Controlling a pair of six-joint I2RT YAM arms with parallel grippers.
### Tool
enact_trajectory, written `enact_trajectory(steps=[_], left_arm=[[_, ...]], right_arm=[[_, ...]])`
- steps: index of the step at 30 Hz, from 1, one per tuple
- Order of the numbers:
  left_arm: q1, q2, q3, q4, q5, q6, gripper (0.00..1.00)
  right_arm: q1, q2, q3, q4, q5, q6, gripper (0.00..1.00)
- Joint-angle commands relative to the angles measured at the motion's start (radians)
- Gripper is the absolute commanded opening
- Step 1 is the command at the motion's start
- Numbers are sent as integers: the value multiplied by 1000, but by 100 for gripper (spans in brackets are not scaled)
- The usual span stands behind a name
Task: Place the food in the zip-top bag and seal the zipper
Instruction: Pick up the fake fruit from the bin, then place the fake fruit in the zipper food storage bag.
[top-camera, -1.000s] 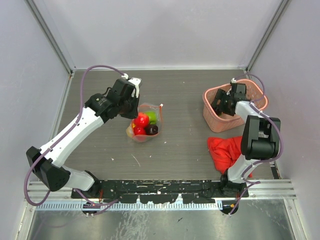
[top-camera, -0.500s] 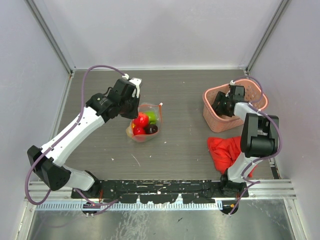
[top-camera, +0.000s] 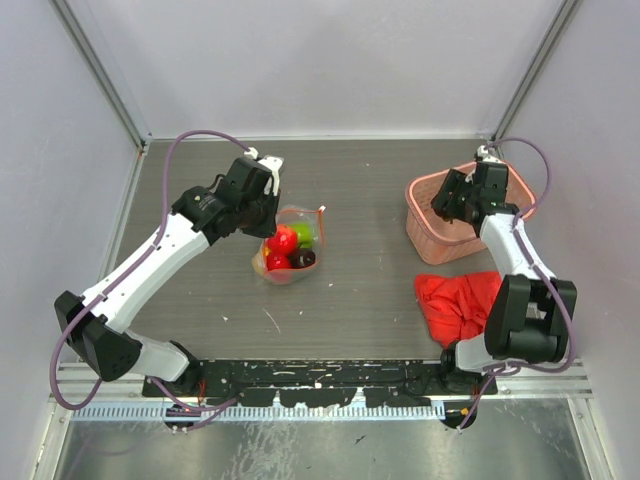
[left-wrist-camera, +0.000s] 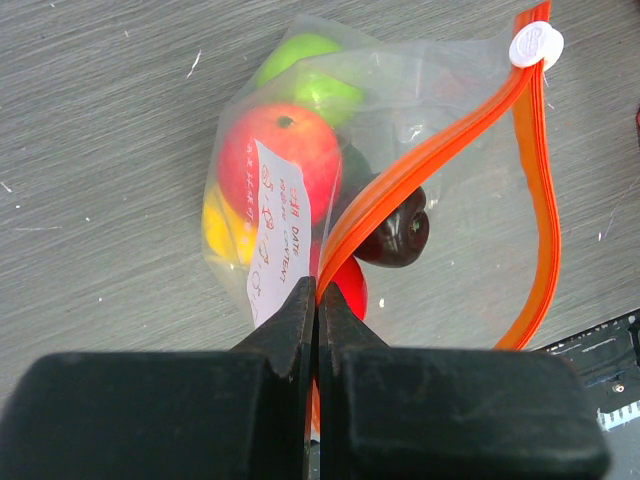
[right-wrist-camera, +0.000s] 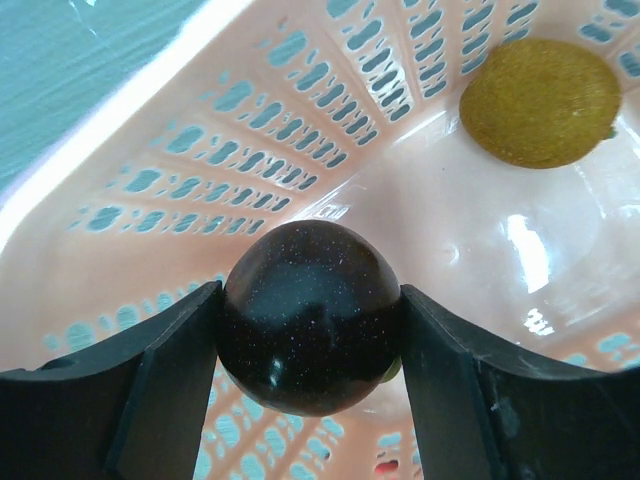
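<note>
Right pincer (right-wrist-camera: 310, 352) pinching dark brown fruit (right-wrist-camera: 305, 300) above pink basket (right-wrist-camera: 150, 200), far right. Zip-top bag (top-camera: 290, 248) lying well left on counter (top-camera: 360, 295). Left pincer (left-wrist-camera: 317, 300) pinching zipper (left-wrist-camera: 430, 150); we are judging mouth open.

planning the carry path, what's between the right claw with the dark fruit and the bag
Top view: only the pink basket wall, then bare tabletop up to the zip-top bag.

Even, bright light with soft shadows; glare on the basket (right-wrist-camera: 525, 245) floor and dark fruit (right-wrist-camera: 310, 315).
</note>
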Motion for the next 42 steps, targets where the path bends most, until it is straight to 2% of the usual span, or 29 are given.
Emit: enact_trajectory(steps=[1, 10, 16, 24, 30, 35, 42], left_arm=[[4, -16, 36, 20, -8, 15, 0], [4, -17, 34, 31, -5, 17, 0], [4, -14, 34, 34, 1, 15, 0], [4, -14, 27, 43, 13, 11, 0], [5, -17, 29, 46, 14, 9, 0], [4, -21, 28, 46, 15, 7, 0], [4, -29, 27, 49, 18, 5, 0]], right_arm=[[27, -118, 79, -90, 36, 6, 43], [241, -237, 213, -216, 136, 2, 42], [458, -266, 255, -224, 179, 11, 42], [768, -260, 269, -105, 190, 36, 42], [934, -205, 267, 13, 136, 38, 42], [1012, -133, 240, 79, 126, 22, 42], [1022, -71, 174, 179, 143, 10, 42]])
